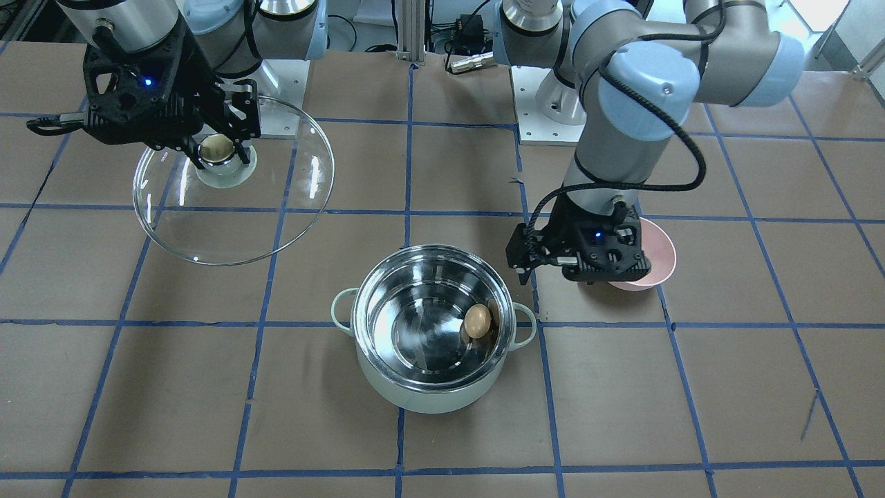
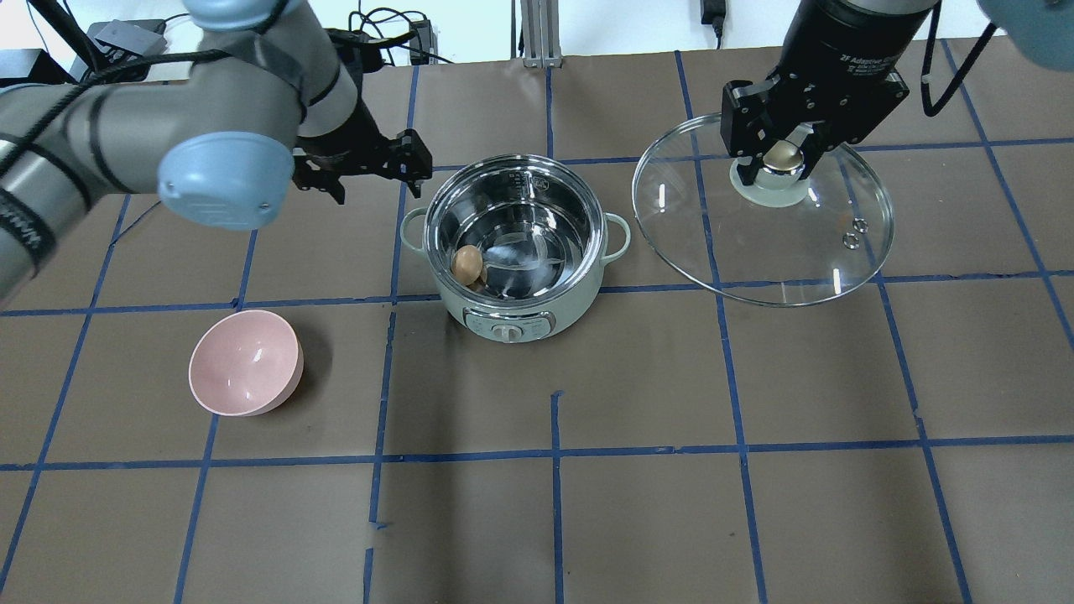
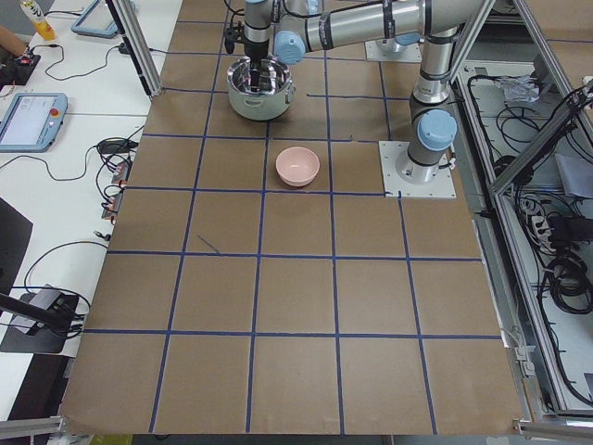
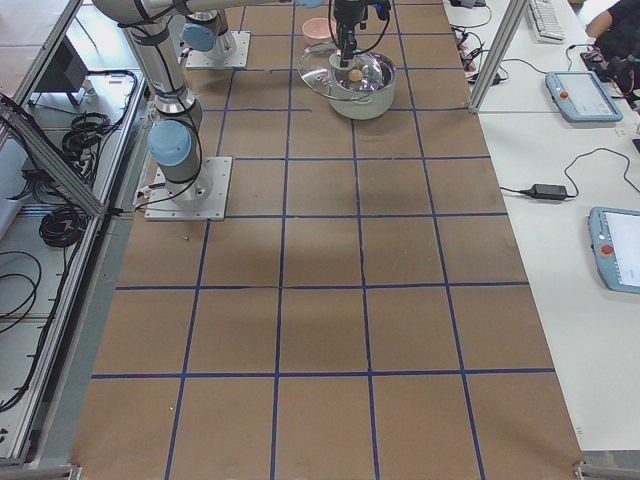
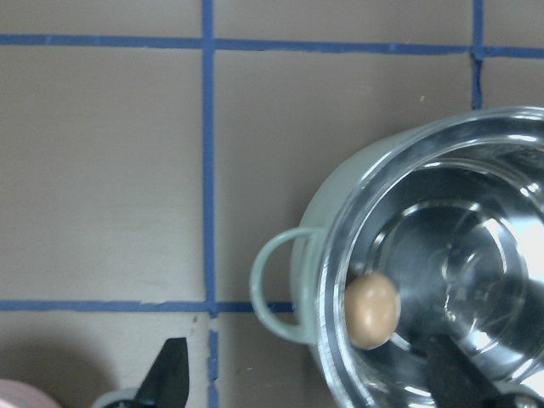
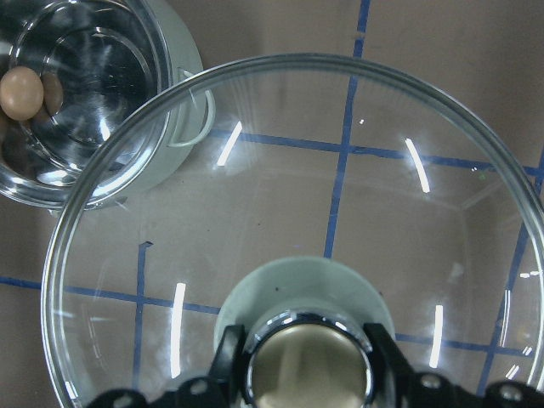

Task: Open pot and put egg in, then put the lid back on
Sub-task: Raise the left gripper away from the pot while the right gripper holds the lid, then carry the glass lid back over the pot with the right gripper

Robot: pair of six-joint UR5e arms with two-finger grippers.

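The mint-green pot (image 2: 508, 323) stands open at the table's middle; it also shows in the front view (image 1: 429, 395). The brown egg (image 2: 467, 263) lies inside it against the steel wall, and shows in the left wrist view (image 5: 371, 310) and the front view (image 1: 477, 321). My right gripper (image 2: 784, 159) is shut on the knob of the glass lid (image 2: 755, 243) and holds it tilted above the table, to the right of the pot. The lid fills the right wrist view (image 6: 340, 195). My left gripper (image 2: 394, 168) is open and empty, just left of the pot's rim.
A pink bowl (image 2: 243, 369) sits on the table to the left of the pot; in the front view (image 1: 662, 250) the left wrist partly covers it. Blue tape lines grid the brown table. The arm bases stand at the table's robot-side edge.
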